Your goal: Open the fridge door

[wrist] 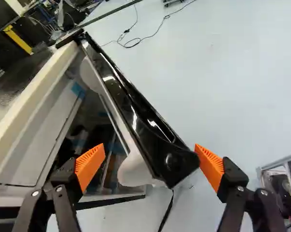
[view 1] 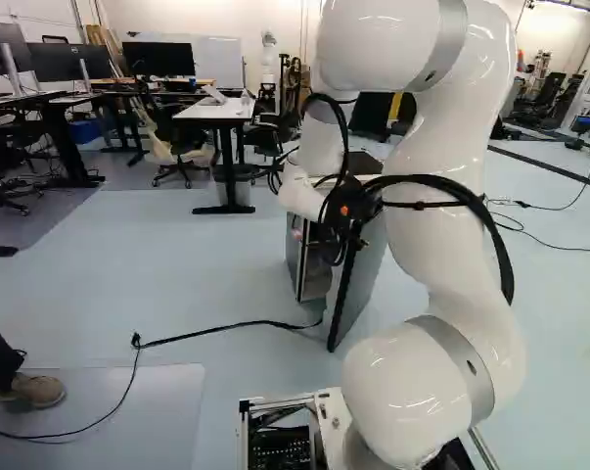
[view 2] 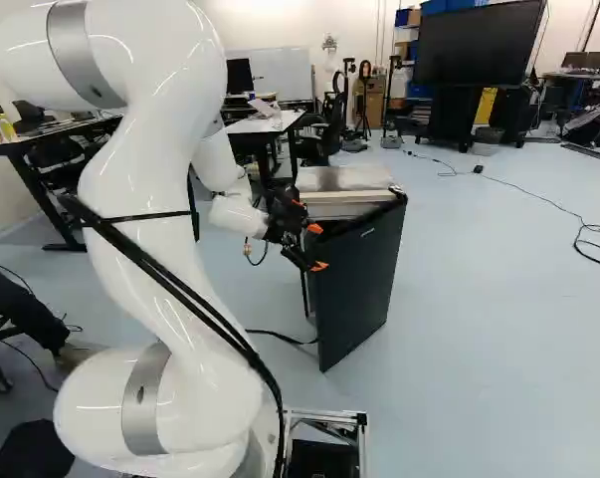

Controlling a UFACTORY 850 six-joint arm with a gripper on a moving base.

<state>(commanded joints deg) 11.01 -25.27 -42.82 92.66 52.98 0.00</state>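
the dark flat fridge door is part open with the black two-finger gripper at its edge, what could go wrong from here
The black gripper stands open astride the dark fridge door close to its corner, so it might slip off on closing. One orange pad reaches into the opening and could knock the cream fridge frame. The thin black cord on the floor reaches the door's foot and may snag.

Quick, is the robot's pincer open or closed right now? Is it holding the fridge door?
Pincer: open, not holding it; the fridge door sticks in between the orange pads, with a gap on its inner side.
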